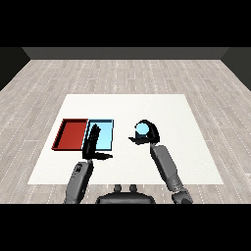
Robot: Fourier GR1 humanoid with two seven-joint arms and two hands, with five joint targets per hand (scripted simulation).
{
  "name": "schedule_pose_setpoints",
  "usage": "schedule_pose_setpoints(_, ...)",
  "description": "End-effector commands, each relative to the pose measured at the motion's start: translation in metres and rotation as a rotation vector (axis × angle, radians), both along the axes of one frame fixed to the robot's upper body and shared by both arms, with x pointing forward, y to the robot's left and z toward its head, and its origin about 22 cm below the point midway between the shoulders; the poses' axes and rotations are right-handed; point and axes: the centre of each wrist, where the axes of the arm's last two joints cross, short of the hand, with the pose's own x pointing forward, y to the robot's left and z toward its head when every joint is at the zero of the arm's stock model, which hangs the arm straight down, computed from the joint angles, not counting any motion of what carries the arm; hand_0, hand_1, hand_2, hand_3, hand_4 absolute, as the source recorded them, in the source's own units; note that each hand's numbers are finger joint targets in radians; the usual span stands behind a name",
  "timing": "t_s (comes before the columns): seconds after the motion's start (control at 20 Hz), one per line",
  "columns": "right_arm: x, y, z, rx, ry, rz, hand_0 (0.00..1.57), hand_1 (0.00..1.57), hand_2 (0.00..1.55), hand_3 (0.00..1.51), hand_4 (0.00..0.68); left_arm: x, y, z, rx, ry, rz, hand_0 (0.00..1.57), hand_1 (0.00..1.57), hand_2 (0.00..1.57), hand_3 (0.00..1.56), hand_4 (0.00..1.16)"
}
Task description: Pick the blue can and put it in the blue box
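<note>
Head view | your right hand [148, 133] curls round the blue can [142, 129], held right of the light blue tray [109, 132], likely ready to carry left | your left hand [92, 139], fingers straight and holding nothing, overlaps that tray's near-left part beside the red tray [71, 135]

The white table [162, 105] carries a red tray [71, 135] and a light blue tray [106, 135], touching side by side at left.
</note>
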Motion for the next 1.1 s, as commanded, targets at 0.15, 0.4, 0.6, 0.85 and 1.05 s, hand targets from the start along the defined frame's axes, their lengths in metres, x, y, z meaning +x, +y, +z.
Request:
schedule_pose_setpoints(0.15, -0.001, 0.032, -0.002, 0.003, -0.027, 0.002, 1.43, 1.43, 1.44, 1.41, 0.654, 0.014, -0.034, -0.02, 0.011, 0.03, -0.027, 0.0, 0.0, 0.0, 0.0, 0.0)
schedule_pose_setpoints(0.4, 0.009, 0.036, 0.004, 0.0, -0.01, 0.029, 1.43, 1.43, 1.44, 1.41, 0.664, 0.014, -0.048, -0.019, 0.071, 0.025, -0.072, 0.0, 0.0, 0.0, 0.0, 0.0)
schedule_pose_setpoints(0.6, -0.014, 0.053, 0.009, 0.013, -0.022, 0.026, 1.42, 1.42, 1.44, 1.41, 0.661, 0.009, -0.047, -0.007, 0.068, 0.053, -0.085, 0.0, 0.0, 0.0, 0.0, 0.0)
schedule_pose_setpoints(0.85, 0.001, 0.043, 0.015, 0.012, -0.043, 0.061, 1.41, 1.41, 1.45, 1.42, 0.663, 0.017, -0.081, -0.017, 0.07, 0.094, -0.075, 0.0, 0.0, 0.0, 0.0, 0.0)
schedule_pose_setpoints(1.05, 0.005, 0.049, 0.005, -0.007, -0.056, 0.063, 1.4, 1.4, 1.44, 1.4, 0.668, 0.028, -0.066, -0.031, 0.056, 0.124, -0.101, 0.0, 0.0, 0.0, 0.0, 0.0)
